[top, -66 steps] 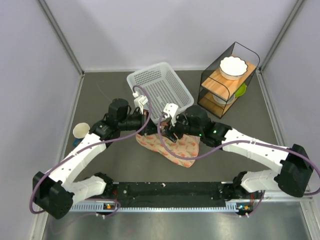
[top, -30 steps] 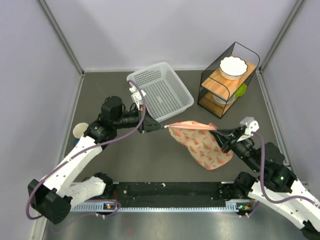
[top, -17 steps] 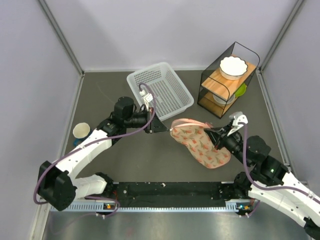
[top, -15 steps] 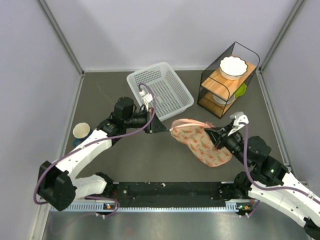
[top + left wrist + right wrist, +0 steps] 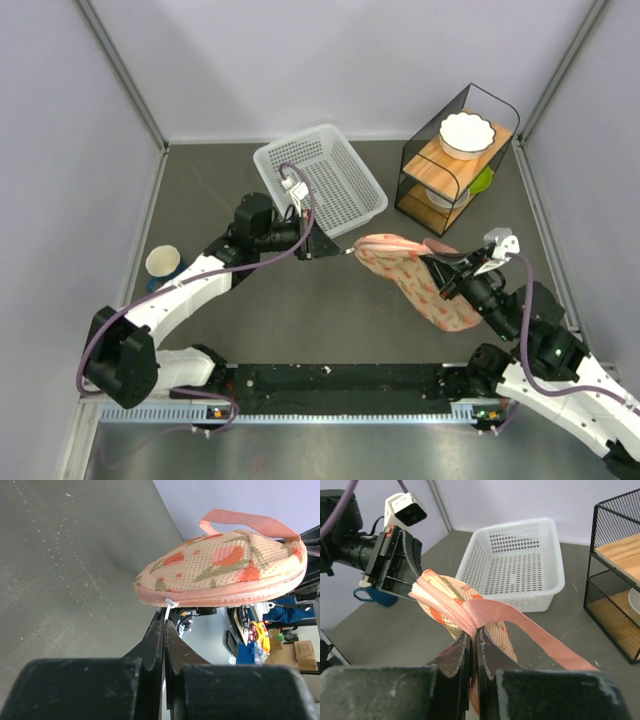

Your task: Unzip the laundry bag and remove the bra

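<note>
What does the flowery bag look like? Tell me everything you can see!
The laundry bag is soft beige-pink mesh-like fabric with red-orange prints and pink trim, plus a pink loop strap. It hangs stretched between the two arms, seemingly off the table. The left gripper pinches its white zip pull; the right gripper pinches the pink trim at the other end. The zip edge in view looks closed.

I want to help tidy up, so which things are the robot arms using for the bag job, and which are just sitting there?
For the job:
- laundry bag
- its zip pull, pinched by the left gripper
- right gripper, pinching the bag's pink end
- bra: not in sight

Just sitting there:
- white basket
- wire rack
- white bowl
- blue mug
</note>
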### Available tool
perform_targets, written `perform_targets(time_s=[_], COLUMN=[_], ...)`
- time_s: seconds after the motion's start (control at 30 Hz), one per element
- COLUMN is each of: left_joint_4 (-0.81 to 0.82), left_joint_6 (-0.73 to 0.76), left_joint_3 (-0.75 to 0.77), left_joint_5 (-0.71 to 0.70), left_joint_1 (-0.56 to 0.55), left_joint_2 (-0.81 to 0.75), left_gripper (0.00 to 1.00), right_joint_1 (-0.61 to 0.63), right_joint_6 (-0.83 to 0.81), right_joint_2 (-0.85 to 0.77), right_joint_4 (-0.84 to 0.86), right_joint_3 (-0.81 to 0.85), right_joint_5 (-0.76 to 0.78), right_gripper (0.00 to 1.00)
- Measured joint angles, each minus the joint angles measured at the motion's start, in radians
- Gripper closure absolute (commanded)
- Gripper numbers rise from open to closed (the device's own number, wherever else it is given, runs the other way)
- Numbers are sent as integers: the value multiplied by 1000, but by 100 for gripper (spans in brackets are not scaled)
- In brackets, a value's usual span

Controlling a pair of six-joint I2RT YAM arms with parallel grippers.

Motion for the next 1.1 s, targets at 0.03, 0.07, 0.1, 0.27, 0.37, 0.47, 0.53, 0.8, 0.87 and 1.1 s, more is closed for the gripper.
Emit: perform_targets(time_s=[0.03, 0.07, 0.1, 0.27, 0.37, 0.47, 0.53, 0.8, 0.87, 1.1], left_joint_4=[23, 35, 47, 91, 94, 60, 37, 29, -3, -185], left_joint_6=[-14, -22, -33, -61, -60, -27, -6, 51, 73, 154], left_joint_3=[-3, -5, -6, -9, -9, -7, -8, -29, -29, -9], left_joint_5=[0, 0, 0, 1, -3, -34, -58, -114, -140, -344], left_joint_1=[0, 1, 1, 2, 1, -13, -24, -35, -45, -101], left_joint_2=[12, 19, 26, 36, 46, 61, 74, 181, 182, -11], left_gripper=[100, 100, 100, 100, 100, 100, 100, 94, 65, 27], right_joint_1=[0, 0, 0, 0, 0, 0, 0, 0, 0, 0], right_joint_6=[4, 7, 12, 32, 55, 89, 107, 138, 144, 227], right_joint_2=[-5, -10, -15, -35, -22, 25, 63, 166, 216, 420], right_joint_4=[-2, -5, -9, -15, -11, 6, 32, 78, 75, 78], right_joint_3=[0, 0, 0, 0, 0, -6, -18, -55, -47, 30], right_joint_5=[-3, -3, -4, -3, -5, -3, 0, 88, 101, 121], right_gripper=[100, 100, 100, 100, 100, 100, 100, 100, 100, 100])
